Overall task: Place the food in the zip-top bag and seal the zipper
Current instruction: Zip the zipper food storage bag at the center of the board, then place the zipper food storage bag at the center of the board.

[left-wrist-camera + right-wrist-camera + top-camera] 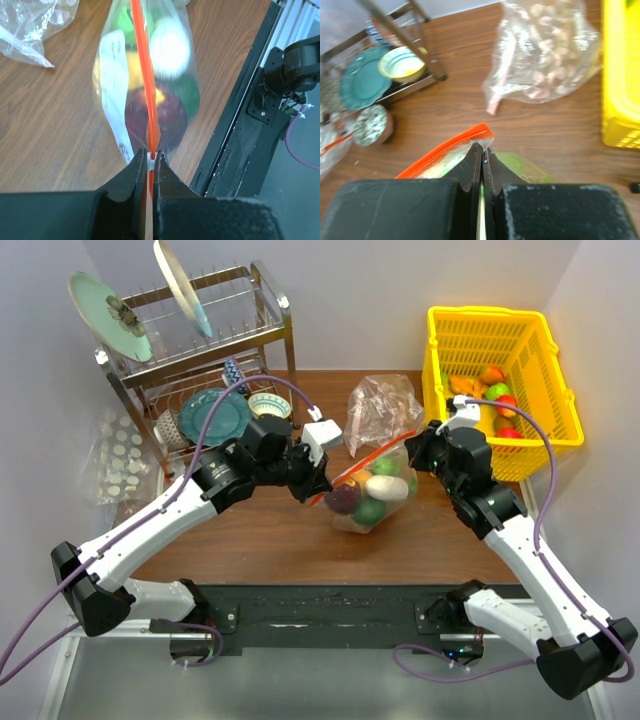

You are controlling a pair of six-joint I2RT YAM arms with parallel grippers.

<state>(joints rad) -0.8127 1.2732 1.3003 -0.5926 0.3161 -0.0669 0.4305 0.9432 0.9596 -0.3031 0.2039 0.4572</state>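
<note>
Zipper diagonal, near-left to far-right

Bright white light falls evenly from overhead, and the brown wooden table carries only soft, pale shadows under the arms. The yellow plastic basket glows close to bleaching. The crumpled pinkish clear bag sparkles with small glints.

From the left wrist, the clear zip-top bag looks soft. Inside it a white round piece is blown out and a dark-red round piece is smeared. The red-orange zipper strip reads sharper. The left gripper, hard against the lens, is a dark, nearly featureless mass.

The right wrist view is blurred throughout, with a teal plate smudged and the right gripper black and grainy.
</note>
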